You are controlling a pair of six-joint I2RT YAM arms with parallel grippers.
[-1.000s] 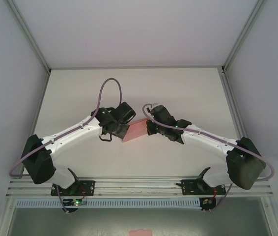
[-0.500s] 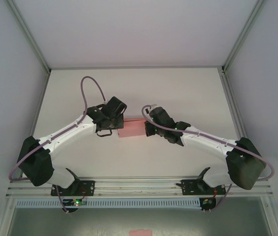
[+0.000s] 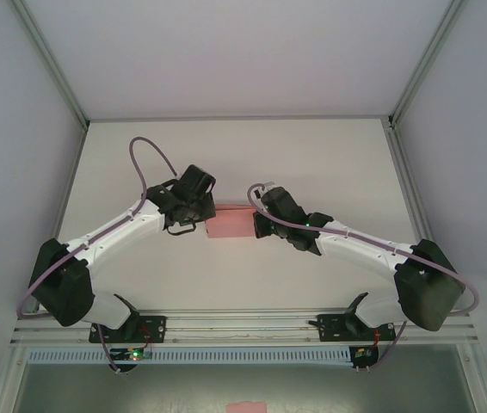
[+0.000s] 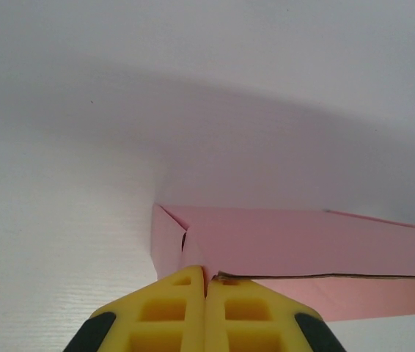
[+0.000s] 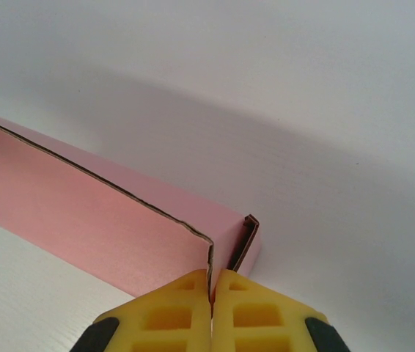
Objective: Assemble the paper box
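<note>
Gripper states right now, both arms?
Left gripper: shut, pinching a card edge at one end of the paper box.
Right gripper: shut, pinching a card edge at the other end.

Left arm (image 3: 114, 234) and right arm (image 3: 360, 245) are showing white shells, black joints; mauve cable (image 3: 143, 155) is looping behind left gripper (image 4: 205, 280); finger pads (image 4: 172, 312) are showing yellow, black-edged; green LED (image 3: 310, 221) is glowing by left arm's base.

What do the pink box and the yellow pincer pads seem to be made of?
Box: thin pink card, probably paperboard, with a matte finish. The signs are a thin dark cut edge and sharp folded creases. Pads: yellow and matte, likely soft rubber or foam, moulded with square recesses. How hard they are cannot be told.
</note>
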